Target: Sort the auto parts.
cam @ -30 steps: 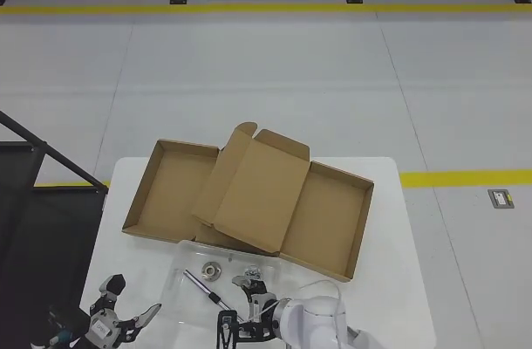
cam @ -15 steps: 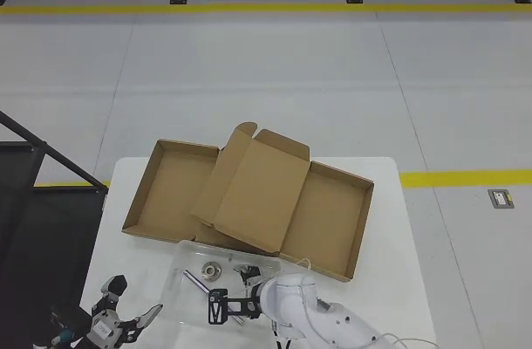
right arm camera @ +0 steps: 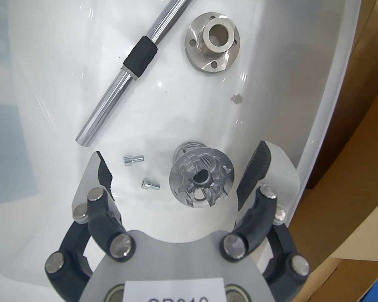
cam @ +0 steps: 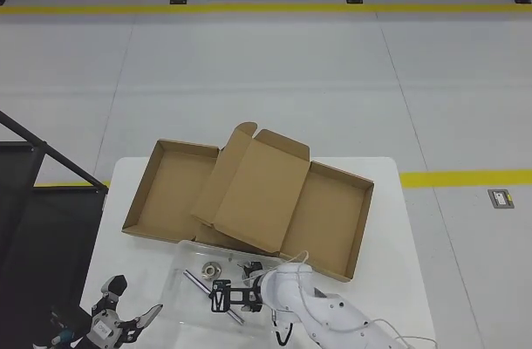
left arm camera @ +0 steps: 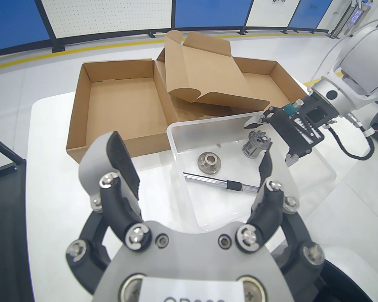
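Pale grey flooring (cam: 248, 78) crossed by yellow lines surrounds a white worktop (cam: 397, 262), with blue and white pegboard panels (left arm camera: 107, 1) standing behind it. On the worktop lie two open brown cardboard boxes side by side, their lids overlapping in the middle. Just in front of them, nearer the robot, sits a clear plastic tray (left arm camera: 180, 158). Inside the tray lie a chrome rod with a black band (right arm camera: 107, 102), a flanged steel hub (right arm camera: 204, 48), a ribbed cast-metal hub (right arm camera: 189, 174) and two small silver screws (right arm camera: 134, 159). The right gripper (right arm camera: 182, 157) hangs over the tray pointing down, its fingers (right arm camera: 255, 171) spread to either side of the ribbed cast-metal hub without touching it. The left gripper (left arm camera: 189, 152) hovers well above the worktop's near left corner, beside the tray, aimed toward the boxes, its fingers (left arm camera: 123, 161) spread and holding nothing.
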`<act>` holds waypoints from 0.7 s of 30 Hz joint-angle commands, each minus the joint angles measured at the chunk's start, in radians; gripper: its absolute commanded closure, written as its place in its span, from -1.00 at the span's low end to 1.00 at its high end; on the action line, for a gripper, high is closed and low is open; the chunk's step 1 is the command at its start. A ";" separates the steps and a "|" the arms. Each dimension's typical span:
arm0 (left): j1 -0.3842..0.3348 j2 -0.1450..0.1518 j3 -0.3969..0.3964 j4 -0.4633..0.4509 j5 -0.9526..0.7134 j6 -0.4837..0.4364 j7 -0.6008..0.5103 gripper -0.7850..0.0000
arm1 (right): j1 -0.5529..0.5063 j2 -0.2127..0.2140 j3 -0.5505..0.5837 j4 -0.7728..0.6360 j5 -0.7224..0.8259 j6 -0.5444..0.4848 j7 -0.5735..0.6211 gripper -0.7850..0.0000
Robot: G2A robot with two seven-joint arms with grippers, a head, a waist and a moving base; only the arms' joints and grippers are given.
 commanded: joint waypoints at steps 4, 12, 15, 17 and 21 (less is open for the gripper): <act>0.000 0.000 0.000 0.000 0.000 0.000 0.000 -1.00 | 0.013 -0.008 0.008 0.042 0.025 -0.014 -0.001 -0.87; 0.000 0.000 0.000 0.000 0.000 0.000 0.000 -1.00 | 0.005 -0.009 0.028 0.041 0.005 0.009 -0.019 1.00; 0.000 0.000 0.000 0.000 0.000 0.000 0.000 -1.00 | -0.012 0.001 0.050 0.009 -0.012 0.001 -0.018 1.00; 0.000 0.000 0.000 0.000 0.000 0.000 0.000 -1.00 | -0.028 0.010 0.068 -0.031 -0.022 -0.008 -0.022 1.00; 0.000 0.000 0.000 0.000 0.000 0.000 0.000 -1.00 | -0.085 0.036 0.112 -0.159 -0.068 -0.043 -0.055 1.00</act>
